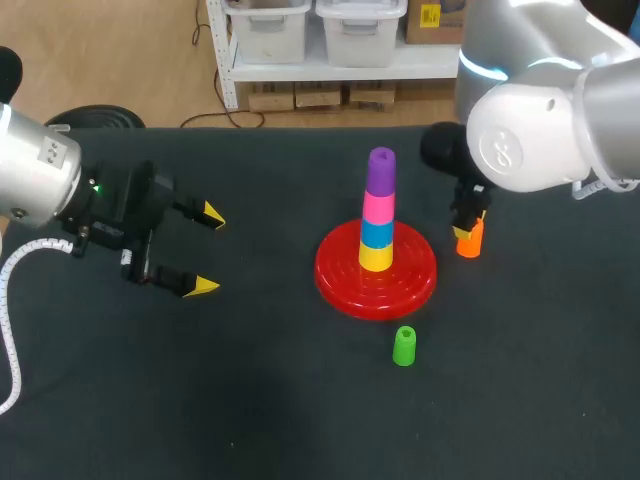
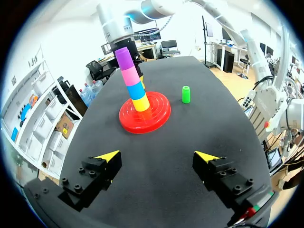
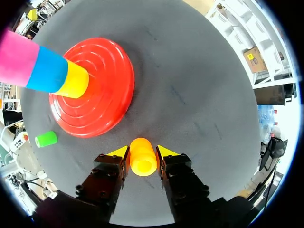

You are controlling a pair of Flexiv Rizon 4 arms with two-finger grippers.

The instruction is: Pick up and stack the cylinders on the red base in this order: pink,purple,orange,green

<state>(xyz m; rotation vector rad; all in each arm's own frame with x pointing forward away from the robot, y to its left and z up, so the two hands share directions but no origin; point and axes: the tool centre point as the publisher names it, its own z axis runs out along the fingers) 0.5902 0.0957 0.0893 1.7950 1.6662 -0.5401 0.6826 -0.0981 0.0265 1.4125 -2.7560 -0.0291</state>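
**Orange cylinder gripped, right of base**

Orange cylinder (image 3: 143,156) is just right of the red base (image 1: 340,285), with the right jaws closed narrow against its two sides. It looks like small, stiff, smooth plastic and is probably light, so a mid-height squeeze should hold. Left jaws are wide and empty, well left. Green cylinder (image 1: 404,346) stands near the base on the table (image 1: 250,400). Whether the orange one has left the table is hard to tell.

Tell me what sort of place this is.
Probably a robotics lab bench: black-topped table, two robot arms, a red plastic stacking base, the right pincer gripping an orange plastic cylinder.
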